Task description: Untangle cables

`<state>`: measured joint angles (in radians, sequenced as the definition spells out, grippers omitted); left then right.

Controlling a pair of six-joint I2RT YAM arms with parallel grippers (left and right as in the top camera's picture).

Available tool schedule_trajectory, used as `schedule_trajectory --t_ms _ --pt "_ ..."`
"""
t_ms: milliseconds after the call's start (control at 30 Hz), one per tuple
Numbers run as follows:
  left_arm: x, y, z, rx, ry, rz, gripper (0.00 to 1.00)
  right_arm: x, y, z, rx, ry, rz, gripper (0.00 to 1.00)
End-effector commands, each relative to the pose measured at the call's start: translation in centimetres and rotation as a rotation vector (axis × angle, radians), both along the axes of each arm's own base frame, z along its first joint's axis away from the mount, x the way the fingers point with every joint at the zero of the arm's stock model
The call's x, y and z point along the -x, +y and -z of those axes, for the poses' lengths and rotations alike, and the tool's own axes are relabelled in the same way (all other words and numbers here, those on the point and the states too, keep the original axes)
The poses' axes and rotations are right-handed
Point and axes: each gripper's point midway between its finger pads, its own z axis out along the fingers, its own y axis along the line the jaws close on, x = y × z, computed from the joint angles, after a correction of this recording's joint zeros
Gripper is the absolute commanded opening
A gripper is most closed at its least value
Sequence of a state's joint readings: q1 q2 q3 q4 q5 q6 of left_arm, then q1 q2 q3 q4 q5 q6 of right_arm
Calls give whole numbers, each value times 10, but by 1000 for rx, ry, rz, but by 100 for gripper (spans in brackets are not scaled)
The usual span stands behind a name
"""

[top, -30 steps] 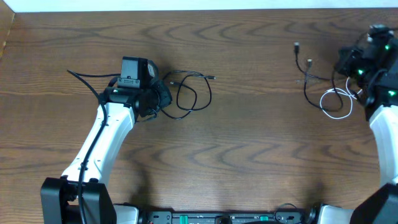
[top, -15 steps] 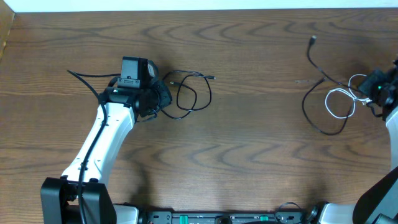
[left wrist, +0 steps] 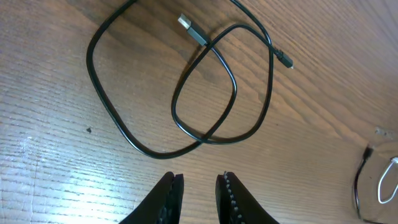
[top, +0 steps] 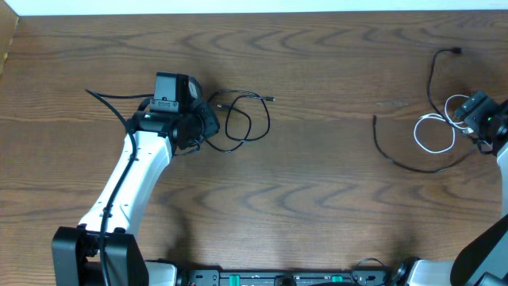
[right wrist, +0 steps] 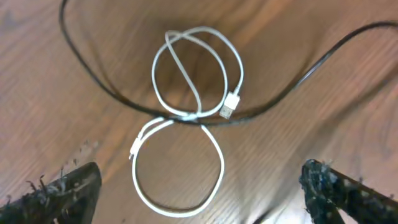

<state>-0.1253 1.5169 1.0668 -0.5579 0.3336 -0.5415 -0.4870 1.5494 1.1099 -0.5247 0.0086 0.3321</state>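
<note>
Overhead, 3 cables lie on the wooden table (top: 317, 206) in 2 groups, well apart. Near the left gripper (top: 203, 121) is 1 black cable (top: 248, 119) on its own, clear of the other 2. The left wrist view shows this cable (left wrist: 186, 87) in loose loops that cross each other, with both plug ends free on the wood. The left gripper (left wrist: 198, 193) hangs just short of it with its jaws nearly together. A narrow gap shows between them, and nothing is in it.

At the right edge, the second black cable (top: 405, 159) sweeps in a long open curve, and the white cable (top: 435, 131) sits by the right gripper (top: 476, 115). From the right wrist view, the white cable (right wrist: 186, 112) forms a figure 8, and the black cable (right wrist: 112, 93) runs across its waist. Which of the 2 lies on top I cannot tell. The right gripper (right wrist: 199, 177) is spread wide above them, holding nothing.

As a judgement, the task is partly done, since 1 black cable is separated. The white cable and the other black cable are not yet drawn apart, and the left cable's own loops could be laid out straighter.
</note>
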Motion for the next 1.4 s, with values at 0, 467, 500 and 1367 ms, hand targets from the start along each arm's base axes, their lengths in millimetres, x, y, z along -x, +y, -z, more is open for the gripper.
schedule_trajectory --t_ms 0,467,500,1367 --pt "3 3 7 -22 12 9 23 6 3 8 -19 37 -12 99" --pt "3 3 7 -23 12 9 14 -24 93 12 -153 2 -272 1" --pt "3 3 7 -23 12 9 12 -27 104 13 -145 3 -311 1" --pt "4 3 8 -26 14 8 9 -28 121 161 202 469 -524 1"
